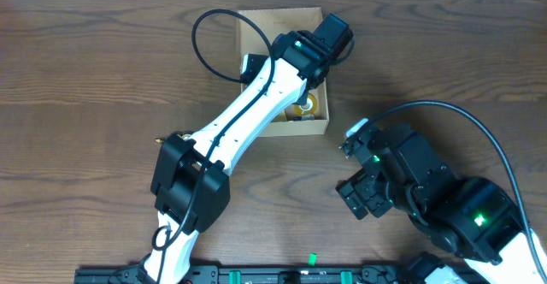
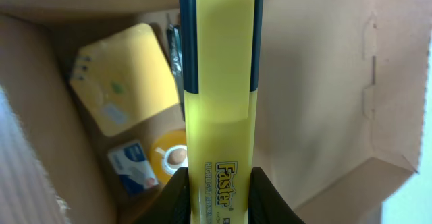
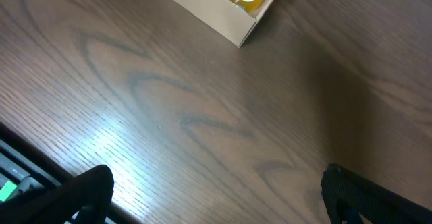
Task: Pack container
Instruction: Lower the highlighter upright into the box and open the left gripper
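Left end effector (image 2: 217,196) clamps highlighter (image 2: 219,62) over container (image 2: 317,82).

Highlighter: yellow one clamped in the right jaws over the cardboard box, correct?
No. The yellow highlighter is clamped in the left gripper, not the right; the left wrist view shows it, over the cardboard box. The right gripper is open over the table.

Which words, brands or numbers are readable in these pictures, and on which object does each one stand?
"Faster": printed on the yellow marker held in the left end effector.
Smaller line under that word: too blurred to read.
Print on the small blue and white box inside the container: too small to read.
Marks on the yellow pad: unreadable.
Overhead and right wrist views: no readable text.
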### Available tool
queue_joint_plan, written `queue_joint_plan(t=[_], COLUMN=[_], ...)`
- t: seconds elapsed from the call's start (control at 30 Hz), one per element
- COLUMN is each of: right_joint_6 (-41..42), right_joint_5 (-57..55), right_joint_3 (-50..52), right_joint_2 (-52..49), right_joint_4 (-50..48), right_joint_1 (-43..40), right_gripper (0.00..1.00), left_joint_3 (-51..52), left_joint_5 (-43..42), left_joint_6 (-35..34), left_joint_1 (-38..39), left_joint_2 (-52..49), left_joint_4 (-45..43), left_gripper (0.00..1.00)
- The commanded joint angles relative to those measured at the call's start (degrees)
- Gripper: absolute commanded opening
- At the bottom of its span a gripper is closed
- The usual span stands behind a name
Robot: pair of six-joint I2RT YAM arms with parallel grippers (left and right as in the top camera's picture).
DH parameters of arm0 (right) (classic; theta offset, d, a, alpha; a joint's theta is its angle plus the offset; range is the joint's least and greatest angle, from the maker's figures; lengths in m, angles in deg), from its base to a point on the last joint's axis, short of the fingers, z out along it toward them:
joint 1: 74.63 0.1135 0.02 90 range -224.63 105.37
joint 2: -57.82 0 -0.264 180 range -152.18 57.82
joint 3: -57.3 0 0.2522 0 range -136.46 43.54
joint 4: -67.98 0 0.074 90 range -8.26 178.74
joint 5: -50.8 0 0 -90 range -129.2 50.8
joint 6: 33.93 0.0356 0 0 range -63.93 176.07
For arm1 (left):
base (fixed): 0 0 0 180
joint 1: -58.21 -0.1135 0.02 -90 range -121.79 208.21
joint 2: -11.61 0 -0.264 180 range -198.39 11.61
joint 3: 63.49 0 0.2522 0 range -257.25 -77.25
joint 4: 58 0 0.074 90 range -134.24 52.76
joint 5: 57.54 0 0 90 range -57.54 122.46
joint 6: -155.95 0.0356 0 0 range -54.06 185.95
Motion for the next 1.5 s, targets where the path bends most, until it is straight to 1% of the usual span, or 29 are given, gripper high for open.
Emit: queue_joint_plan(t=[0.0,0.1,0.2,0.4,0.6,0.87,1.1,1.47], right_joint_6=[-0.68,-0.68,-0.68,-0.68,-0.68,-0.68,-0.68,-0.68], right_joint_5=[-0.15,-0.15,-0.15,-0.15,-0.15,-0.15,-0.15,-0.15], right_joint_3=[0.07,0.07,0.07,0.07,0.07,0.07,0.07,0.07], right_joint_2=[-0.02,-0.02,-0.02,-0.02,-0.02,-0.02,-0.02,-0.02], right_joint_4=[0.02,0.02,0.02,0.02,0.02,0.02,0.02,0.02], right_joint_1=[-0.24,-0.24,-0.24,-0.24,-0.24,-0.24,-0.24,-0.24], right_gripper=[0.99,0.99,0.99,0.99,0.99,0.99,0.99,0.99], left_joint_3=[-0.26,1.2,3.54,6.73,7.72,9.53,9.81,10.82], left_joint_5=[-1.27,-3.28,-4.55,-7.17,-6.56,-7.65,-10.64,-10.51], left_joint_6=[-0.79,0.94,1.73,1.7,3.19,3.23,3.26,3.21], left_joint_1=[-0.59,-1.2,-1.73,-2.1,-2.67,-3.54,-4.55,-4.94], left_joint_2=[-0.22,-0.22,-0.22,-0.22,-0.31,-2.01,-3.96,-4.09], left_joint_4=[0.37,-1.38,-5.11,-5.29,-7.89,-12.55,-13.09,-13.9], left_gripper=[0.06,0.06,0.06,0.06,0.06,0.06,0.06,0.06])
